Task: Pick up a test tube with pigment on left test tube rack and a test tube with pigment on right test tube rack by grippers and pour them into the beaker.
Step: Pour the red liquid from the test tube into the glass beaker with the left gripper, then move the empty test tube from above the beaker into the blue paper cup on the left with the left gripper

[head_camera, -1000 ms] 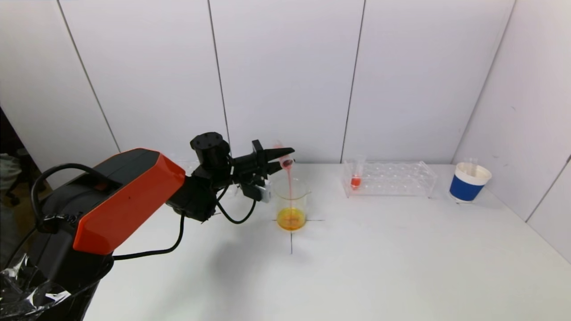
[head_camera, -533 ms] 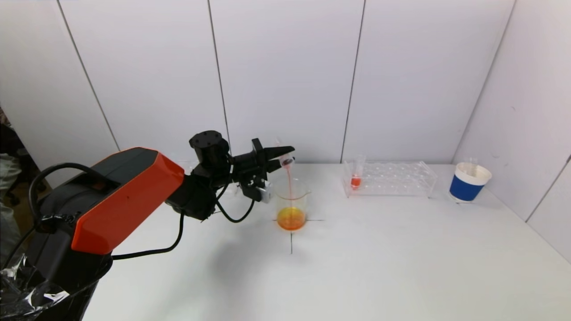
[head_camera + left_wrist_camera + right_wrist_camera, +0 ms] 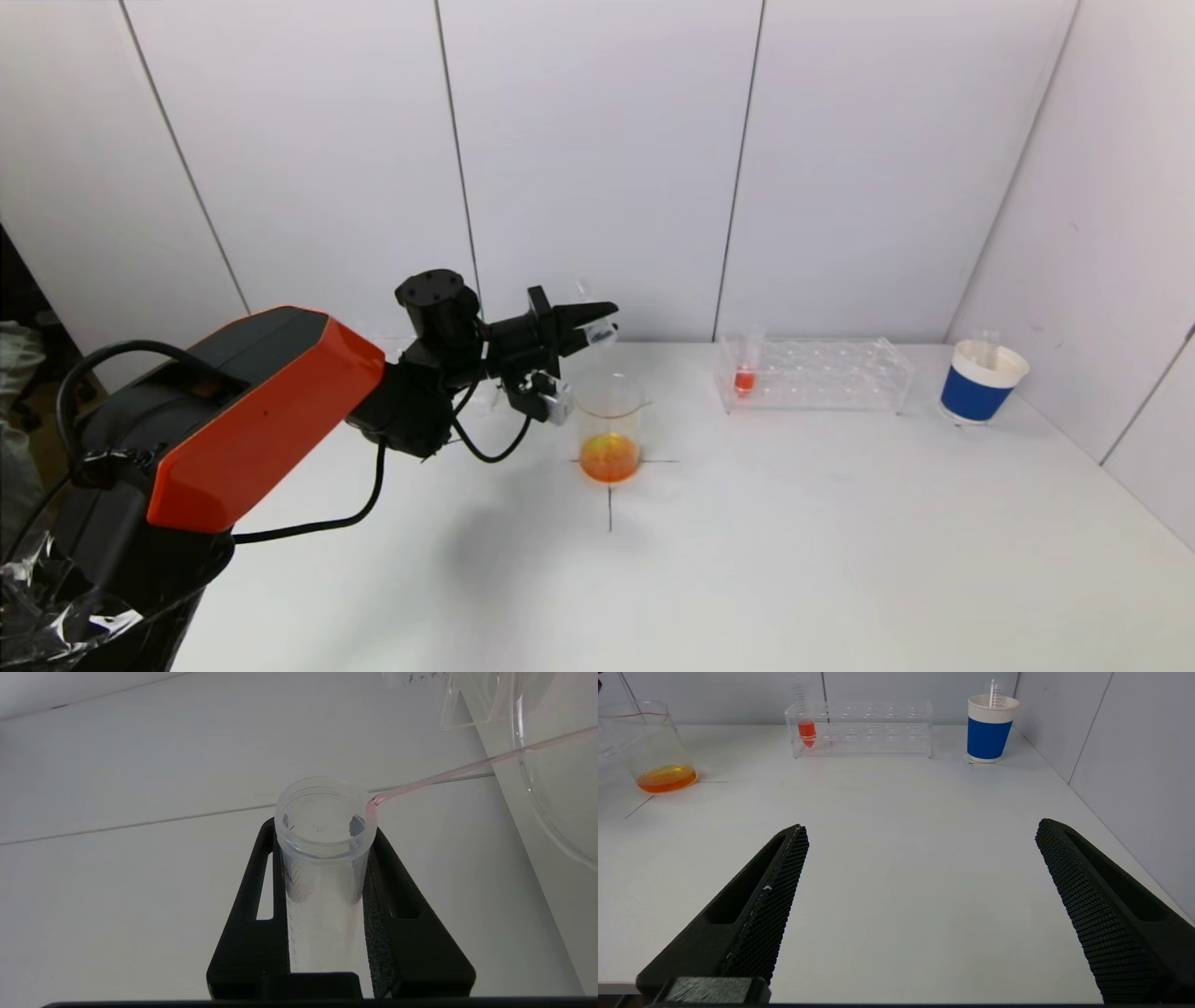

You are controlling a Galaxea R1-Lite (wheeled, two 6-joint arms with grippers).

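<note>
My left gripper [image 3: 597,322] is shut on a clear test tube [image 3: 600,329], held nearly level above and behind the glass beaker [image 3: 610,427]. In the left wrist view the tube [image 3: 323,858] looks empty between the black fingers [image 3: 411,914], with a thin pink thread of liquid [image 3: 467,767] leaving its rim. The beaker holds orange liquid [image 3: 609,457]. A tube with red pigment [image 3: 745,373] stands at the left end of the clear right rack [image 3: 817,373]. My right gripper [image 3: 920,833] is open and empty, well above the table's near side; it does not show in the head view.
A blue and white paper cup [image 3: 978,383] with an empty tube in it stands at the far right by the wall. A black cross mark [image 3: 610,495] lies under the beaker. The left rack is hidden behind my left arm [image 3: 271,411].
The pink stream from the tube into the beaker has thinned and no longer shows in the head view. The tube has tipped a little further over. The beaker's liquid is more orange.
</note>
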